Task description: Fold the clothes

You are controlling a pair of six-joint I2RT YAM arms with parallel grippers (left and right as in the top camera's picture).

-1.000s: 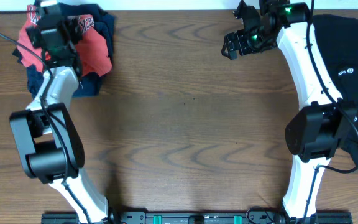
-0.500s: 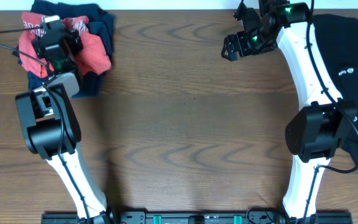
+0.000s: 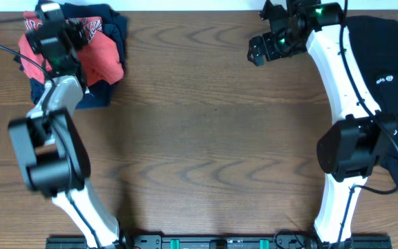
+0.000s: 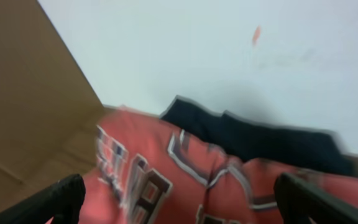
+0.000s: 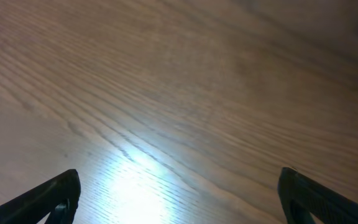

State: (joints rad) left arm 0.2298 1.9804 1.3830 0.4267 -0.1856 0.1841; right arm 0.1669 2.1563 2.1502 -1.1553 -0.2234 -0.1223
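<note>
The red-orange T-shirt (image 3: 106, 62) lies crumpled in a heap at the table's (image 3: 199, 138) far left corner, on top of navy garments (image 3: 97, 97) that show beneath and behind it. A black garment (image 3: 385, 55) with a small white logo lies spread at the far right.

The left gripper (image 4: 179, 186) hangs over the heap with its jaws wide apart and nothing between them. The right gripper (image 5: 178, 183) is likewise spread and empty, above bare wood near the black garment.

In my judgement the shirt is light, limp and prone to sag, so an edge or shoulder seam is the best hold. A deep pinch risks catching the navy cloth underneath. The middle of the table offers room for spreading.
</note>
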